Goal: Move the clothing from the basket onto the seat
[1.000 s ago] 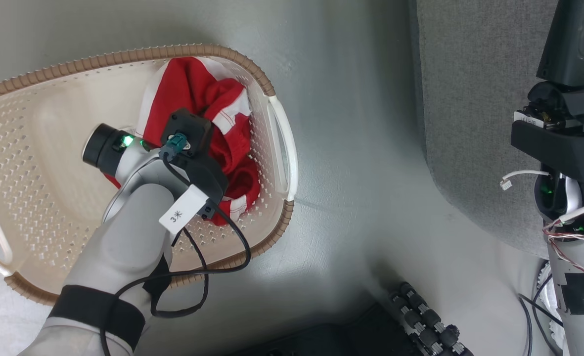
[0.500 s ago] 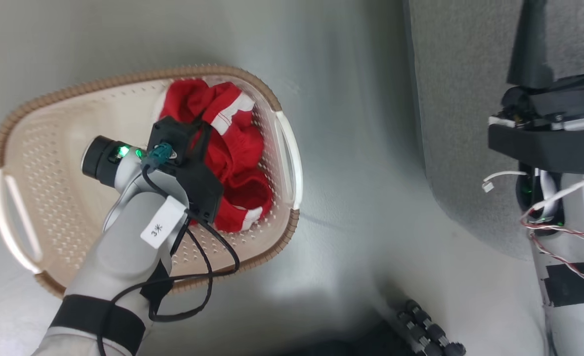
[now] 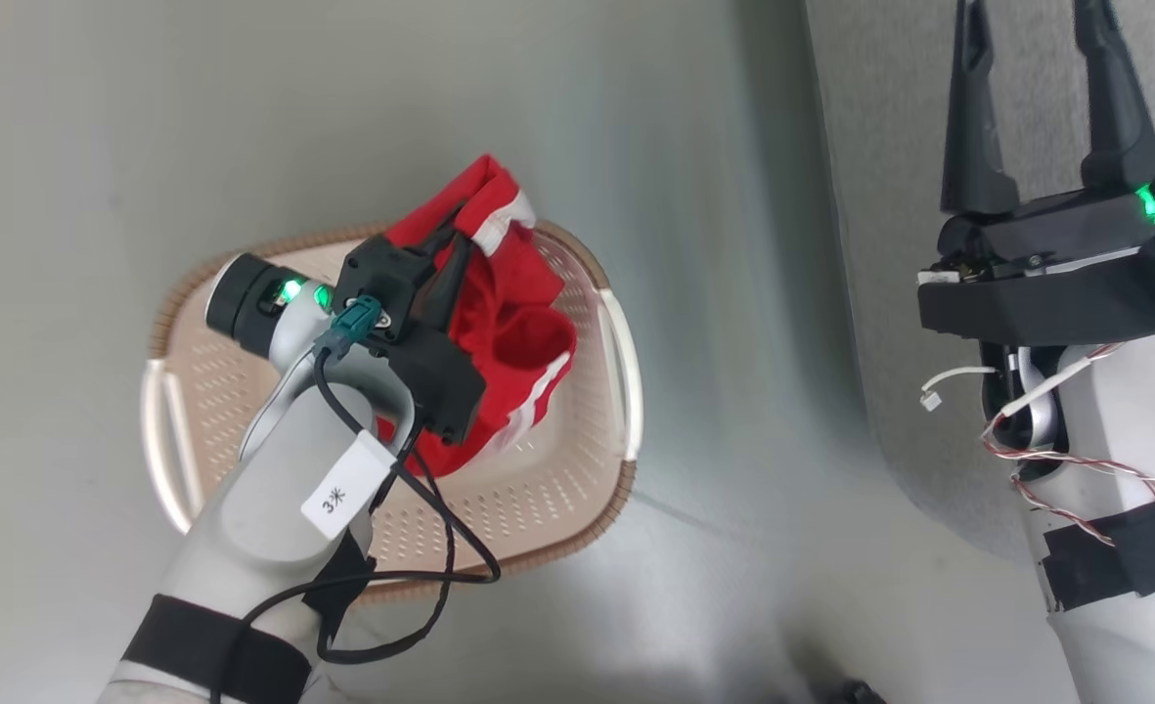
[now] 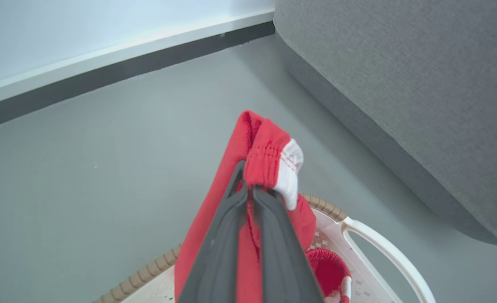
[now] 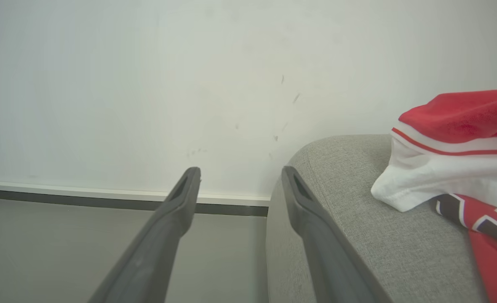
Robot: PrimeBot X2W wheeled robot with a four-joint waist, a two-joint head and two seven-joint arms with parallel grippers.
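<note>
Two-fingered left end effector [image 4: 247, 181] pinches clothing [image 4: 269, 147] above grey floor [image 4: 105, 168]; right end effector [image 5: 240, 170] spread.

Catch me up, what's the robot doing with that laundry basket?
The left gripper is shut on a red garment with white trim and holds it up over the basket, its lower end hanging down toward it. The right gripper is open and empty at the edge of the grey seat, where a red and white garment already lies.

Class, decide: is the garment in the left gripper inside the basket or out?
Partly out: left gripper, shut on the garment, holds its top above the basket rim.
</note>
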